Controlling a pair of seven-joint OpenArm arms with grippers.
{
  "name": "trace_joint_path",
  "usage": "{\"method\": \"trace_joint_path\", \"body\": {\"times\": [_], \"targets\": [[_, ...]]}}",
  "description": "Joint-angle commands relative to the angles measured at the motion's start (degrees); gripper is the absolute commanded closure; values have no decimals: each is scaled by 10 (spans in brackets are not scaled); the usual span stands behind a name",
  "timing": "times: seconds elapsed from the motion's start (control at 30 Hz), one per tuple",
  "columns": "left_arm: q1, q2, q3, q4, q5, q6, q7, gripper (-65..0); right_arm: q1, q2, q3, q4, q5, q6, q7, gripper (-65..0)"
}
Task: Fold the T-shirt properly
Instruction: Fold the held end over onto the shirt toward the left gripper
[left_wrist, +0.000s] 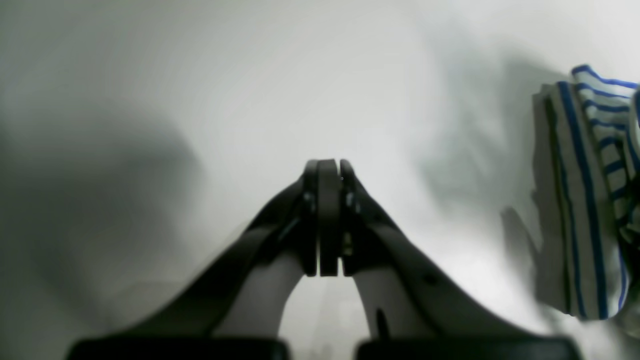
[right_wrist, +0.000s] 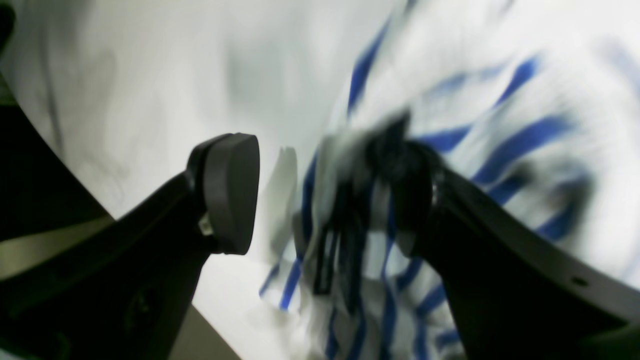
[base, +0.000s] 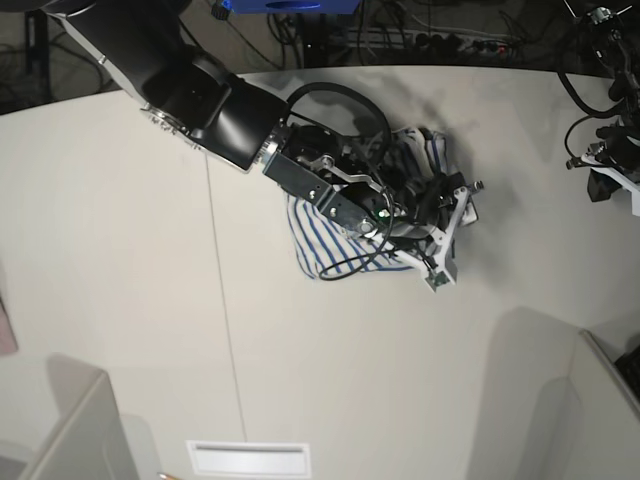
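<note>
The T-shirt lies bunched on the table. Over it, the right gripper gapes wide, cloth between its fingers; beside it, the left gripper is closed, empty.

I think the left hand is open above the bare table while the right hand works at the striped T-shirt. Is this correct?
Not quite. The left hand is shut, its fingers pressed together, as the left wrist view shows. The rest holds: it is over the bare table, and the right hand is at the T-shirt.
</note>
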Motion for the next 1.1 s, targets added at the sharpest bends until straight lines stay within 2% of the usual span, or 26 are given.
{"method": "trace_joint_path", "body": {"times": [0.0,0.2,0.23,0.4,0.43,0.5,0.6,0.7,0.8,1.0,1.07], "targets": [[2,-12,-10,8,-6,2,-9,0,20,-10,-5,19,14,5,16,-383],[5,-12,-27,-4,-6,1,-9,0,39,-7,-15,98,21,3,20,-383],[2,-13,-27,-10,-6,1,-9,0,43,-5,-15,106,21,-8,19,-383],[2,-16,-24,-22,-6,1,-9,0,46,31,-16,127,21,-106,19,-365],[3,-15,-23,-22,-6,1,-10,0,45,41,-17,134,15,-122,19,-332],[4,-14,-22,-21,-6,1,-10,0,42,59,-18,152,-15,-151,18,-221],[2,-14,-21,-21,-6,1,-10,0,17,68,-14,159,-62,-192,-25,-12],[1,-13,-20,-21,-6,1,-10,0,0,56,-15,159,-121,-197,-76,0],[1,-13,-20,-20,-6,1,-10,0,-23,43,-13,158,-189,-197,-94,0],[2,-12,-20,-20,-6,1,-10,0,-53,2,-18,115,-218,-192,-100,0],[4,-12,-20,-16,-6,1,-10,0,-52,-9,-18,59,-222,-192,-75,0]]}}
